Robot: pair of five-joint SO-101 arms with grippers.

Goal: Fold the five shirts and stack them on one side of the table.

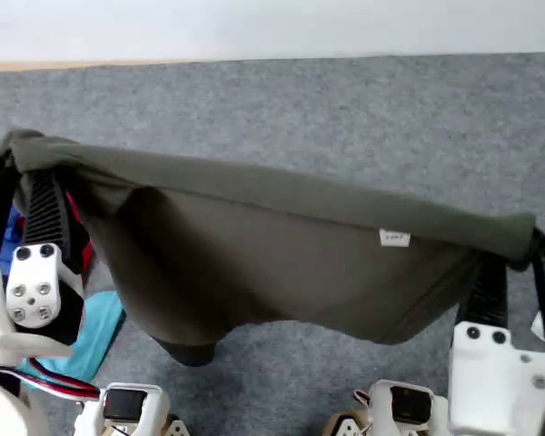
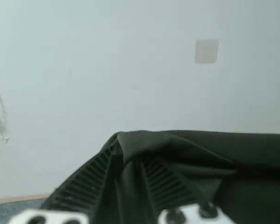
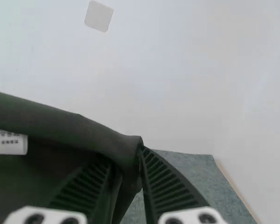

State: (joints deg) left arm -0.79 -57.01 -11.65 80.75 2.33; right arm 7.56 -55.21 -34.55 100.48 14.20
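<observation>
jaws pinch dark green shirt [image 3: 60, 126] corner; white label [image 3: 10, 141] on fabric; grey table [image 3: 203, 179] beneath

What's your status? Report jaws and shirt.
Left jaws shut on olive shirt, right jaws too. Shirt stretched between them, hanging over table. Teal cloth lies by its left end.

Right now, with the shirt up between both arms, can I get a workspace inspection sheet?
Surface: grey table.
Job's things: olive shirt held up between both grippers, white label showing; teal cloth, red cloth and blue cloth bunched under the left arm.
Clutter: nothing seen.
Grippers: left gripper and right gripper each shut on a shirt corner.
Cables: wires, red, white and black, by the left arm's base.
Surroundings: white wall, square plate.
</observation>
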